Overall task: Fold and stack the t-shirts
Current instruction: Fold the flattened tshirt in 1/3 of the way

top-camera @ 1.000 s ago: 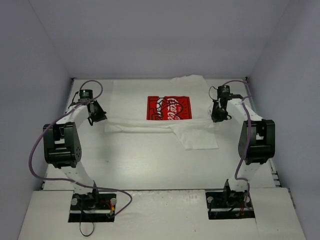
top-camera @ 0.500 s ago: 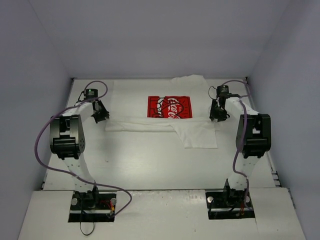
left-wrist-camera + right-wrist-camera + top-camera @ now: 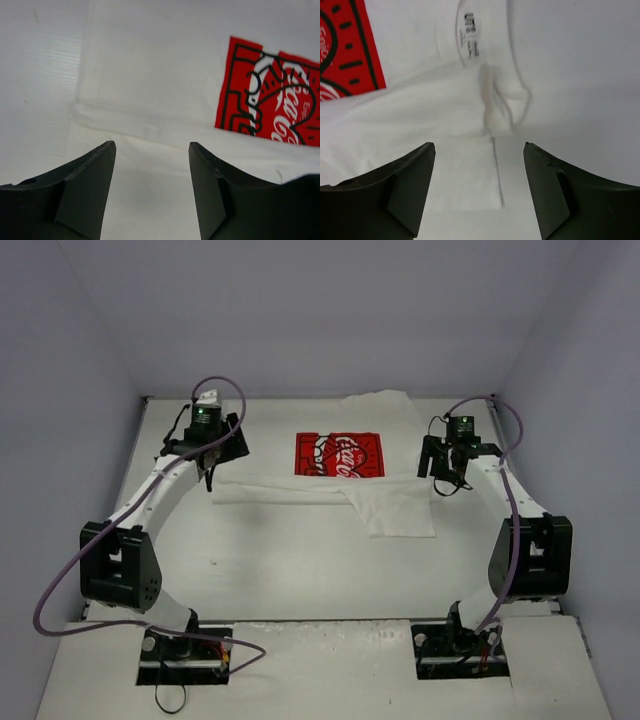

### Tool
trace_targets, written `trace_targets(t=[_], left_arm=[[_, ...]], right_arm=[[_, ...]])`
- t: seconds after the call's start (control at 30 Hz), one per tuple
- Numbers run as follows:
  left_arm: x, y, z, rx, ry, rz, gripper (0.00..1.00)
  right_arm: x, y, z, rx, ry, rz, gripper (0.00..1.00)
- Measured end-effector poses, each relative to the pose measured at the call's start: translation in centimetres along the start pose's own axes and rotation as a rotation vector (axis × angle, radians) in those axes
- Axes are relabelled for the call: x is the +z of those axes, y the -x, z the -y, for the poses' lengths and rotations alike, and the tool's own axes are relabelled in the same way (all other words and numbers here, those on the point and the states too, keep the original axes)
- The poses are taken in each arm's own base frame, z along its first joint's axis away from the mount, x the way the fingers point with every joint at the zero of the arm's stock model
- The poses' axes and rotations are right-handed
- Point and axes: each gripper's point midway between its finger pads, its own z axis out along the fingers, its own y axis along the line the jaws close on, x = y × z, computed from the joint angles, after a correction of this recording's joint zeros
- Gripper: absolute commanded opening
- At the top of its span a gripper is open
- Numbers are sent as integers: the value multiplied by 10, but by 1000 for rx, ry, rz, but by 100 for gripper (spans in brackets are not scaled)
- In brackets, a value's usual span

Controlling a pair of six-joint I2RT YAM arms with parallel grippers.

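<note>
Pale lilac walls [image 3: 300,310] boxing in a white table [image 3: 300,570], and up in the upper middle of the overhead view lies the t-shirt [image 3: 265,435], flat, its red print [image 3: 338,455] facing up. A folded band [image 3: 280,490] runs across its lower edge, and one sleeve [image 3: 398,512] pokes out toward the lower right.

Left gripper [image 3: 211,468] hangs over the band's left end, jaws spread, nothing between them. Right gripper [image 3: 446,478] sits at the right end, spread as well, empty.

What could go wrong? This looks like soft, limp cotton, so an unpinned fold may creep open. A low fingertip could catch the cloth and drag the band askew. That stray sleeve is the bigger worry, I'd say: leave it out and the finished shape comes out lopsided.

Close up on the right wrist view, the fabric bunches into a small raised pucker [image 3: 492,100] below the neck label [image 3: 468,30]. Fold over that and the crease gets locked in. The print looks smooth and flat.
</note>
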Motion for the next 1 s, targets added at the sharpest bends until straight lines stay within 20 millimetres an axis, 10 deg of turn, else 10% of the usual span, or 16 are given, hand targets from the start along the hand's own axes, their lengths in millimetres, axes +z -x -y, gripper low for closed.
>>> trace_targets(t=[0.33, 0.87, 1.0], left_arm=[[46, -115, -58, 109, 177, -303, 37], [59, -108, -113, 166, 316, -320, 34], [53, -102, -125, 143, 344, -318, 51]], right_arm=[[4, -111, -13, 12, 77, -200, 27], [20, -137, -38, 45, 122, -242, 33], [18, -136, -39, 52, 109, -229, 45]])
